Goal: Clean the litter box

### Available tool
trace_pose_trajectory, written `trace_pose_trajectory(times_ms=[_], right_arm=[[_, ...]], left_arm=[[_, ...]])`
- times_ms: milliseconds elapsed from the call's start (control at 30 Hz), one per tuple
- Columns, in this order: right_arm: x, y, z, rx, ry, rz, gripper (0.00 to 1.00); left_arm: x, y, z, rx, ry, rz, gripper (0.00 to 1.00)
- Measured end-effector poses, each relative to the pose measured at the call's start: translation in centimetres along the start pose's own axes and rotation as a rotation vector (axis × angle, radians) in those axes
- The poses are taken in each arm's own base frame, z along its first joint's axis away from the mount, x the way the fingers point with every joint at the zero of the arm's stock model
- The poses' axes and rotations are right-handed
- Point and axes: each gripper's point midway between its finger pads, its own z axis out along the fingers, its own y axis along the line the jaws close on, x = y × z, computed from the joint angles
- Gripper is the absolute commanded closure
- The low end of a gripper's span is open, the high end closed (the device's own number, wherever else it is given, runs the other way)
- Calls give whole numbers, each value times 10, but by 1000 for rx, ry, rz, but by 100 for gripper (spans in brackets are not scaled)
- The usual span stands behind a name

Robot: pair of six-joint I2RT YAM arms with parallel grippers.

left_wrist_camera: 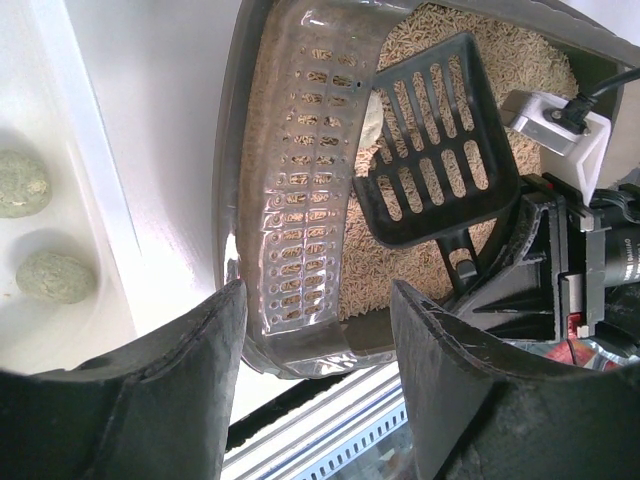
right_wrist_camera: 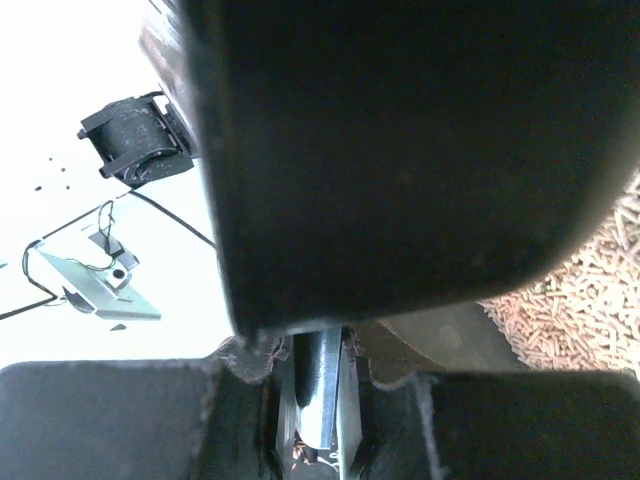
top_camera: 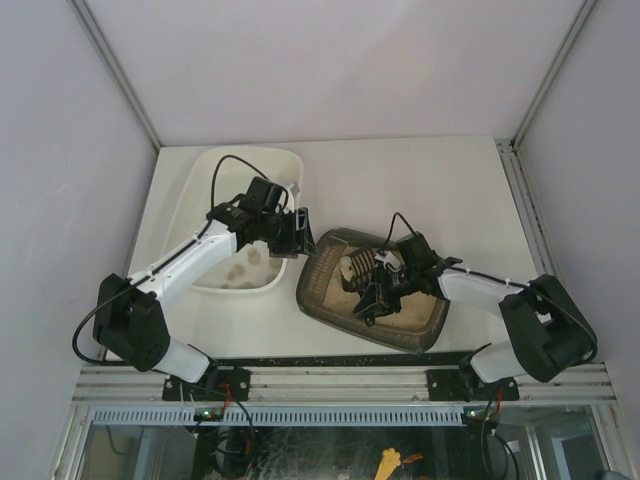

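**White tub and its surroundings**

A white rectangular tub (top_camera: 198,195) stands on the pale table (top_camera: 420,185), just beside the litter box (top_camera: 312,292) and to its left in the top view; several rounded grey-green clumps (left_wrist_camera: 20,183) lie on the tub's floor, near each other but apart; a slotted aluminium rail (top_camera: 340,383) runs along the table's near edge; plain pale walls (top_camera: 330,60) and metal corner struts (top_camera: 115,72) enclose the space.

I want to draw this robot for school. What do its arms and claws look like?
The left arm and the right arm are both smooth white tubes with chunky black joints. A thin black cable loops over each one. The left gripper and the right gripper are black, and each has two thick, dark fingers with rough edges.
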Motion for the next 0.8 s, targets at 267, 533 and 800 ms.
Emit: trace_pose_trajectory(times_ms=[267,533,800], right_arm=[[12,-4,-16,54,-39,-63,100],[19,-11,-32,117,-101,-135,100],[26,-13,-42,25,-260,-311,100]], left_arm=[[0,1,0,-1,0,8,36],[-1,0,-2,1,-7,18,36],[-3,-2,-7,11,-25,41,36]])
